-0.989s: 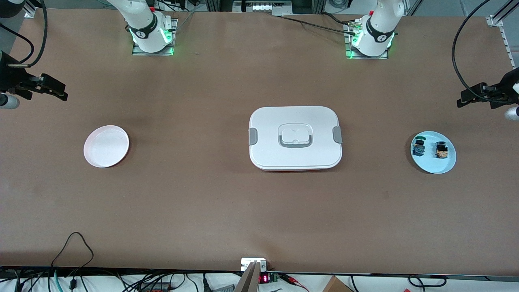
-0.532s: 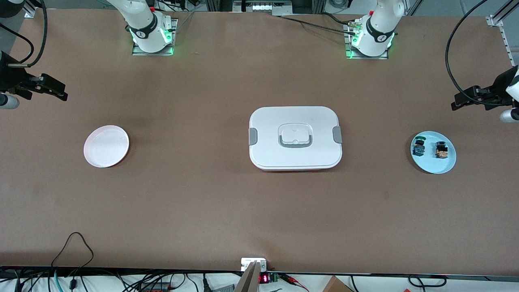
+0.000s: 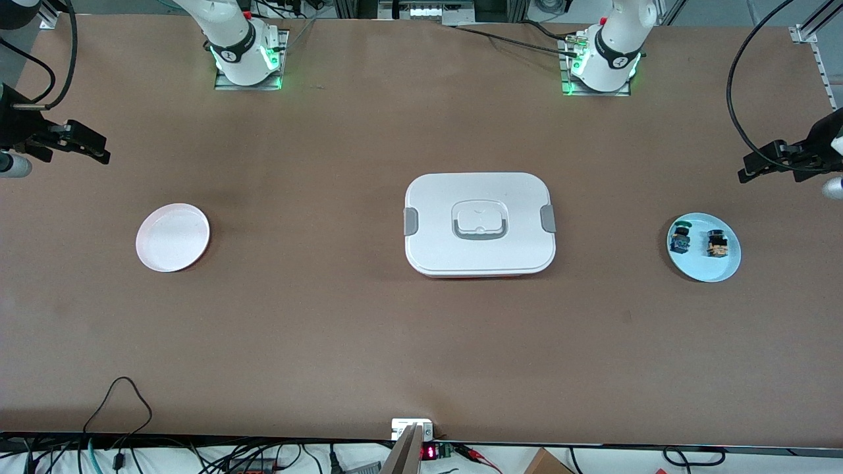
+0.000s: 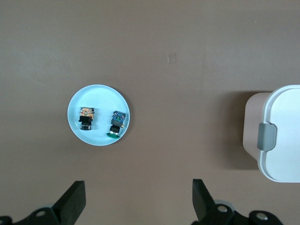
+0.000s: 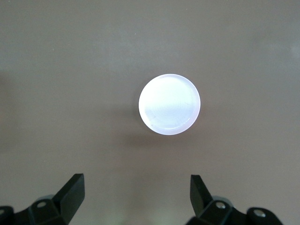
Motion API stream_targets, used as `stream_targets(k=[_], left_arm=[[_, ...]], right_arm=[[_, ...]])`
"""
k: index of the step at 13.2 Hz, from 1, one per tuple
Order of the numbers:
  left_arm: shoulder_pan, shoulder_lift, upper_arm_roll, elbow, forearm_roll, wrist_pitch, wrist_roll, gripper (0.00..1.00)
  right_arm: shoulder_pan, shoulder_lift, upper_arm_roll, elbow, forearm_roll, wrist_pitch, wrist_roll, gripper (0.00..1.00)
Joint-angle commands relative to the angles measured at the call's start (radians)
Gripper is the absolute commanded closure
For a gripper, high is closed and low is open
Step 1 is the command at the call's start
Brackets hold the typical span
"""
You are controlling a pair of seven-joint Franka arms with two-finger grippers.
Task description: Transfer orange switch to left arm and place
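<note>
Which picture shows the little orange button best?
The left wrist view: the orange switch lies large and unblocked on the light blue plate, beside the green one. The front view shows it tiny. The right wrist view misses it.

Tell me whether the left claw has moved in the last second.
Yes. The left claw, up over the table's left-arm end near the blue plate, shifted slightly toward the box, then partly back. It is open.
</note>
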Motion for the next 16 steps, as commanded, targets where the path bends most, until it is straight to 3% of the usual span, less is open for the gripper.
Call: stream_targets(k=[1,16], left_arm=[[-0.010,0.006,-0.040,0.027,-0.004,-0.033,-0.020,0.00],[-0.009,0.004,-0.042,0.030,-0.004,-0.047,-0.041,0.00]], right_arm=[[-0.007,0.004,0.004,0.019,0.013,-0.006,-0.008,0.00],[-0.004,0.005,0.007,0.017,0.013,-0.007,-0.011,0.00]])
